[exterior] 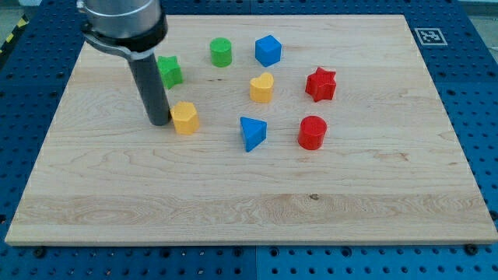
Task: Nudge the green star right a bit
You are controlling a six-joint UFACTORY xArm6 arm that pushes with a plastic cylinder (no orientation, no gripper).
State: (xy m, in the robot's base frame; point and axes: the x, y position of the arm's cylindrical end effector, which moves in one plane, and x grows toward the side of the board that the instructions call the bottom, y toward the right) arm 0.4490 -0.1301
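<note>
The green star (170, 71) lies near the view's upper left of the wooden board (249, 194), partly hidden behind the dark rod. My tip (160, 122) rests on the board below the green star and just left of the yellow hexagon block (185, 118), touching or nearly touching it.
A green cylinder (221, 52) and a blue cube (268, 50) lie to the right of the star. A yellow heart (262, 88), a red star (320, 84), a blue triangle (252, 133) and a red cylinder (312, 132) lie mid-board. A marker tag (429, 36) sits at the top right corner.
</note>
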